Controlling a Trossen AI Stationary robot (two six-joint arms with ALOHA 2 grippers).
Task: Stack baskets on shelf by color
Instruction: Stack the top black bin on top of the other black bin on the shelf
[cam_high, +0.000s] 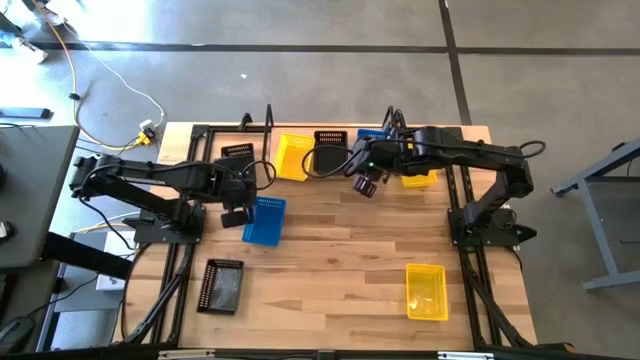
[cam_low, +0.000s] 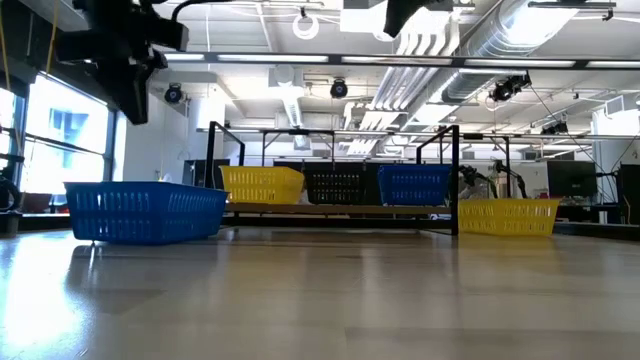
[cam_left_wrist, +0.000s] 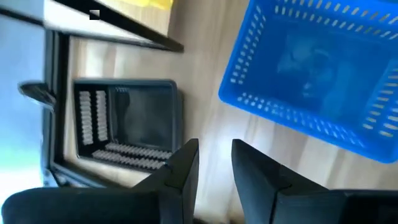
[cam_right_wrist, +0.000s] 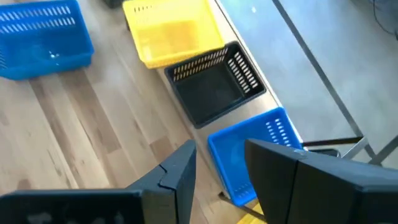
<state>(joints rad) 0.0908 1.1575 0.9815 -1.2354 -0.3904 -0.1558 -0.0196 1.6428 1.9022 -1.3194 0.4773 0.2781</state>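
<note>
Tabletop (cam_high: 340, 250): right arm hides blue basket (cam_high: 372, 135) on shelf (cam_high: 300, 170).

Slatted wooden table (cam_high: 340, 260), shelf (cam_high: 330, 160) along its far edge below the right gripper (cam_high: 362, 186) holding yellow, black, blue baskets, loose baskets scattered on the tabletop
</note>
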